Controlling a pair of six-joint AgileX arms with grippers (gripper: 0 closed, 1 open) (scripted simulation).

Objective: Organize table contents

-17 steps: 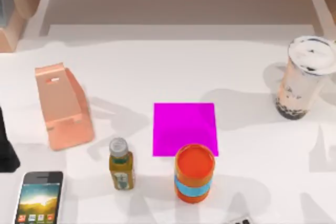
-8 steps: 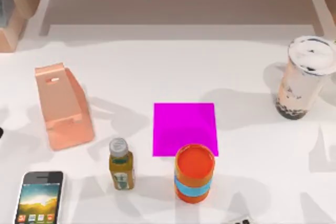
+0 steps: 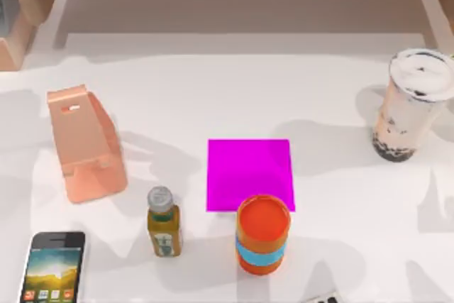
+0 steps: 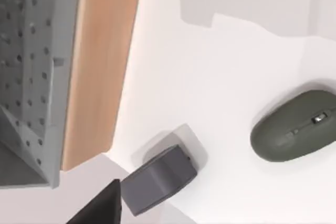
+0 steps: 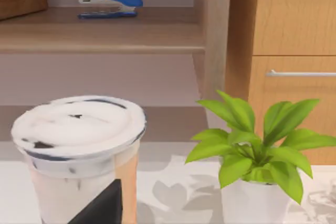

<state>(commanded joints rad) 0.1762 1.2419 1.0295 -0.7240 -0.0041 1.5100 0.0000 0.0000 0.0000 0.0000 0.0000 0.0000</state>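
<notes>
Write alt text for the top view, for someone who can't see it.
A white table holds a magenta square mat at centre, with an orange can and small amber bottle in front. A peach phone stand and smartphone sit left; a milk-tea cup stands right.

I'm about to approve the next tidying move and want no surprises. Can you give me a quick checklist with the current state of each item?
1. Milk-tea cup upright with lid on, at the table's right side: ok.
2. Smartphone lying flat, screen up, at the front left, nothing touching it: ok.
3. Mouse resting free on the table, seen from the left wrist: ok.
4. Magenta mat free to receive something: ok, the orange can stands in front of it.
5. Amber bottle upright and apart from the can: ok.
6. Either gripper open and ready: cannot tell.
</notes>
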